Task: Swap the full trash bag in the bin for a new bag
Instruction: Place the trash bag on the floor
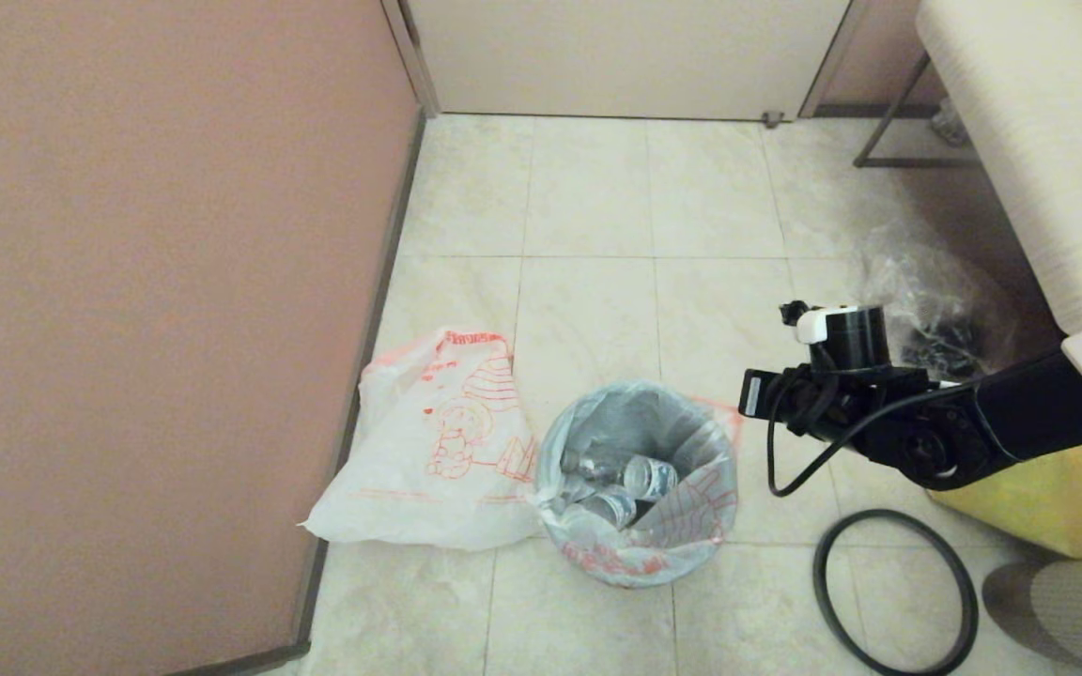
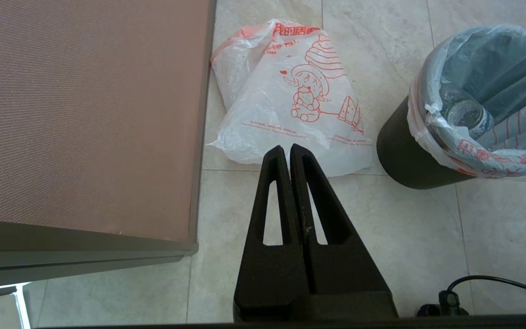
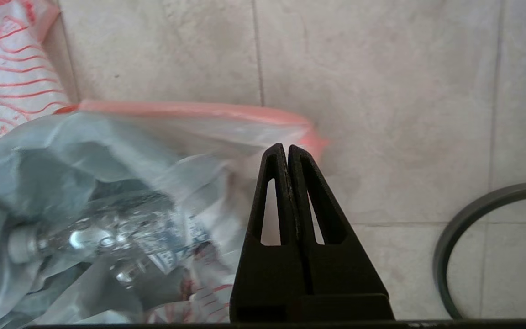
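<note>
The right gripper, clenched and holding nothing, is hovering over the full trash bag rim; the hoop is lying beside it. The left gripper, clenched, is pointing at the new bag.

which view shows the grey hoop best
The head view: the whole hoop lies flat on the floor tiles, off the bin and beside it under the right arm. The right wrist view catches only an arc of it at the frame edge. The left wrist view does not show it.
</note>
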{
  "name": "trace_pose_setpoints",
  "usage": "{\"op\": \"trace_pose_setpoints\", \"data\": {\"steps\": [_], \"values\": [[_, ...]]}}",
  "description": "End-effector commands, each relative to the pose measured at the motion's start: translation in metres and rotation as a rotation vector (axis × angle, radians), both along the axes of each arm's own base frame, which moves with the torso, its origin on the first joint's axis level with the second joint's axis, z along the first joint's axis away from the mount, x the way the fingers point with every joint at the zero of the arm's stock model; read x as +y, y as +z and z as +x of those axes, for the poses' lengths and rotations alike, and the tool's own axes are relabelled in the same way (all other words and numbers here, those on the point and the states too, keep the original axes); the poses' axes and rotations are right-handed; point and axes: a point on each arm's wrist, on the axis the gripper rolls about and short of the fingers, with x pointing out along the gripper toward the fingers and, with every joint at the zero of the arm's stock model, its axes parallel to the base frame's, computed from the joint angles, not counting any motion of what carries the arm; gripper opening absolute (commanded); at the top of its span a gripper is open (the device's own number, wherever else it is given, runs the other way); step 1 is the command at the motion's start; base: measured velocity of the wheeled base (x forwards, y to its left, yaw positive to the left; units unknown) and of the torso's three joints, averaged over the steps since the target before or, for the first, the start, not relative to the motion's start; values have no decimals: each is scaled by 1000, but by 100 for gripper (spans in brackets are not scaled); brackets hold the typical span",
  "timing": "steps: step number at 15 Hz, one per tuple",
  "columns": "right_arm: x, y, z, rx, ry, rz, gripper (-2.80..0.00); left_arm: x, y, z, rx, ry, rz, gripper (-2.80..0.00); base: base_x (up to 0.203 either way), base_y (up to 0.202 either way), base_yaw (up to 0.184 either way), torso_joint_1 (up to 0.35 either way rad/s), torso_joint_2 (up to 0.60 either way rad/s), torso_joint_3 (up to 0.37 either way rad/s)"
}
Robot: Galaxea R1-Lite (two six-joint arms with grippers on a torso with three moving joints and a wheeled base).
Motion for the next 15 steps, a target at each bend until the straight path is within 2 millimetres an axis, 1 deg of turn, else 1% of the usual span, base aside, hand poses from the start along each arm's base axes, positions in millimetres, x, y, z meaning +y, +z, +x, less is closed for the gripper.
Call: {"op": "trace_pose_setpoints", "data": {"steps": [1, 2, 4, 8, 9, 10, 11, 13, 15], "values": [[-12, -1, 3, 10, 6, 17, -280, 0, 0, 0, -2, 1, -1, -280, 0, 0, 0, 0, 0, 0], [-24, -4, 6, 33, 45, 48, -280, 0, 0, 0, -2, 1, -1, -280, 0, 0, 0, 0, 0, 0], [-56, -9, 12, 102, 129, 127, -280, 0, 0, 0, -1, 1, -1, -280, 0, 0, 0, 0, 0, 0], [-101, -15, 17, 226, 412, 365, -280, 0, 0, 0, -2, 1, -1, -280, 0, 0, 0, 0, 0, 0], [-111, -16, 20, 233, 480, 423, 0, 0, 0, 0, -2, 1, -1, -280, 0, 0, 0, 0, 0, 0], [-124, -18, 26, 235, 548, 485, 0, 0, 0, 0, -2, 1, -1, -280, 0, 0, 0, 0, 0, 0], [-132, -24, 37, 244, 568, 517, 0, 0, 0, 0, -1, 1, -1, -280, 0, 0, 0, 0, 0, 0], [-147, -41, 59, 274, 603, 577, 0, 0, 0, 0, -1, 1, -1, -280, 0, 0, 0, 0, 0, 0], [-152, -66, 81, 309, 629, 619, 0, 0, 0, 0, -2, 2, -1, -280, 0, 0, 0, 0, 0, 0]]}}
